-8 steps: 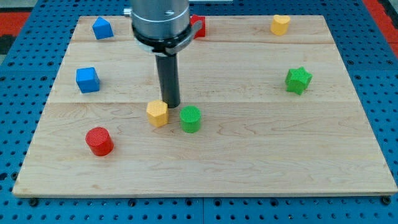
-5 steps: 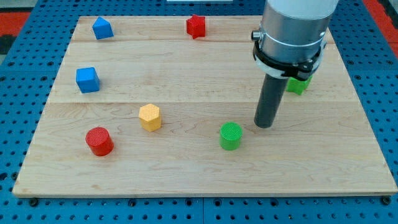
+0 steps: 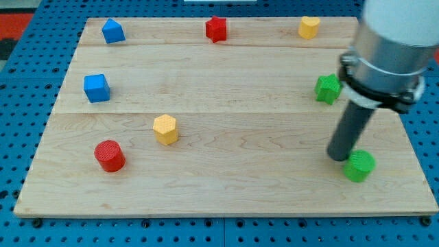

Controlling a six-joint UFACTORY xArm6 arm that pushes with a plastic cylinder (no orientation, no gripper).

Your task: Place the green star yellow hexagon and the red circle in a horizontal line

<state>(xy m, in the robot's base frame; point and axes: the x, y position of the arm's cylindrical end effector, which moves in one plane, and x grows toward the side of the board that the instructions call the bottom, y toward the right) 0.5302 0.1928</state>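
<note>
A wooden board lies on a blue pegboard surface, with eight small blocks spread across it. At the far left, a blue cube sits near the board's left edge, and a second blue block, house-shaped, stands close to the top left corner. Below them, near the bottom left corner, the red circle rests alone, with the yellow hexagon just up and to its right, the two near each other but not touching. A red star lies at the top edge around the middle. Bare wood stretches from the hexagon across to the right side. Further right, a yellow heart-like block sits by the top edge toward the top right corner. The green star stands near the right edge, well apart from the hexagon and the circle and higher up the board than both. Beside it the arm's grey body comes down from the top right corner, its edge close to the star. The dark rod carries no jaws or hand to open or close; my tip meets the board toward the bottom right corner, pressed against the left side of a green cylinder, which sits close to the right edge, below the green star.
</note>
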